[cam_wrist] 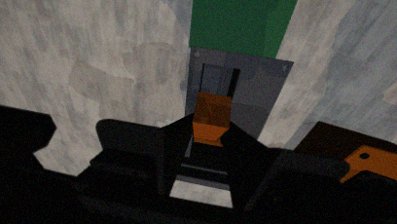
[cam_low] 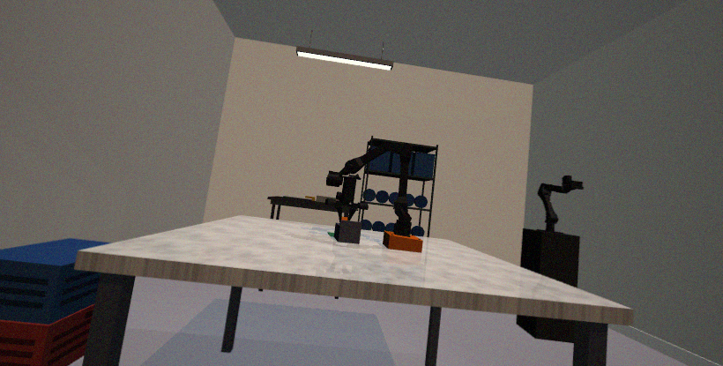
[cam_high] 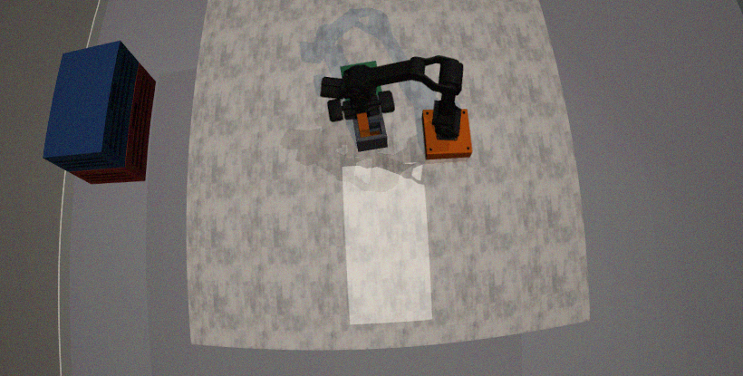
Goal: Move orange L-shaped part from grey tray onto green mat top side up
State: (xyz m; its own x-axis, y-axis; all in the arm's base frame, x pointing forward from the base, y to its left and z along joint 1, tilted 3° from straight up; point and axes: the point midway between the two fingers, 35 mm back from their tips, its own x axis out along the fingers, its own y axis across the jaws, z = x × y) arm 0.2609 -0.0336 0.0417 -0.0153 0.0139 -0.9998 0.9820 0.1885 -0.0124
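The orange L-shaped part (cam_high: 363, 122) (cam_low: 344, 219) (cam_wrist: 211, 111) is tilted, with one end raised above the grey tray (cam_high: 371, 143) (cam_low: 348, 233) (cam_wrist: 265, 80) and its other end still down in the pocket. My gripper (cam_high: 363, 112) (cam_wrist: 208, 119) is over the tray, its fingers against both sides of the raised end in the wrist view. It is shut on the part. The fingertips are largely hidden in the top and exterior views. The green mat (cam_high: 368, 64) (cam_low: 331, 234) (cam_wrist: 238, 24) lies flat against the tray's far end, partly under the arm in the top view.
The arm's orange base (cam_high: 439, 151) (cam_low: 403, 243) (cam_wrist: 381, 162) stands to the right of the tray. Blue (cam_high: 82, 102) and red (cam_high: 138, 134) crates are stacked off the table's left side. The arm's shadow falls across the table.
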